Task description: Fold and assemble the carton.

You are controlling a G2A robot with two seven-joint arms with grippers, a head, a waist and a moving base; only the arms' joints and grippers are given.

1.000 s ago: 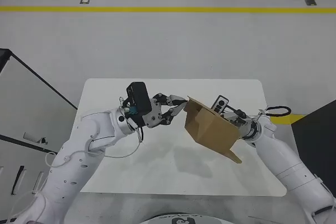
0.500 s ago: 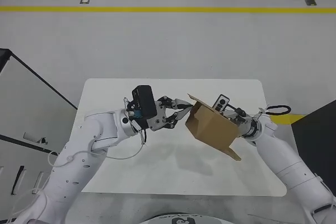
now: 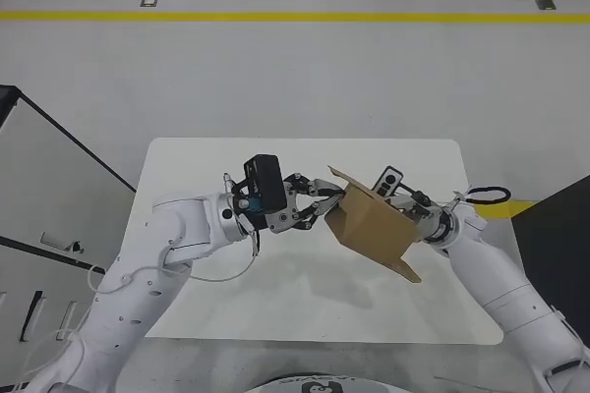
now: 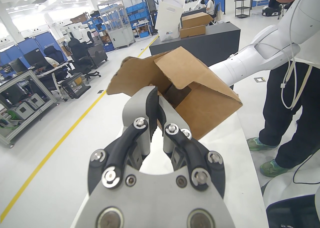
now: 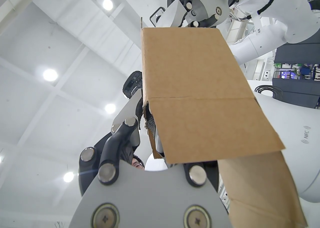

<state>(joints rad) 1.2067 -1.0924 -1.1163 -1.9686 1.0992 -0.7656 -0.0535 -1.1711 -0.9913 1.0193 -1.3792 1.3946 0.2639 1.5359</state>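
A brown cardboard carton (image 3: 374, 228) hangs tilted above the white table (image 3: 275, 295), its open end with loose flaps facing left. My right gripper (image 3: 410, 208) is shut on the carton's wall at its right end; in the right wrist view the fingers (image 5: 135, 110) clamp a panel edge of the carton (image 5: 190, 64). My left gripper (image 3: 324, 194) sits at the open end. In the left wrist view its fingers are shut together, and the left gripper (image 4: 157, 100) has its tips against the inner flaps of the carton (image 4: 200, 84). The left gripper (image 5: 180, 22) shows past the carton's far edge.
A grey cabinet with black trim (image 3: 0, 128) stands left of the table and a dark unit (image 3: 570, 226) to its right. The table's bare front half (image 3: 305, 305) lies below the held carton. A yellow line (image 3: 275, 16) crosses the floor behind.
My left gripper has moved right, up to the carton's open end, and its fingers have stayed shut. The carton and right gripper have barely shifted.
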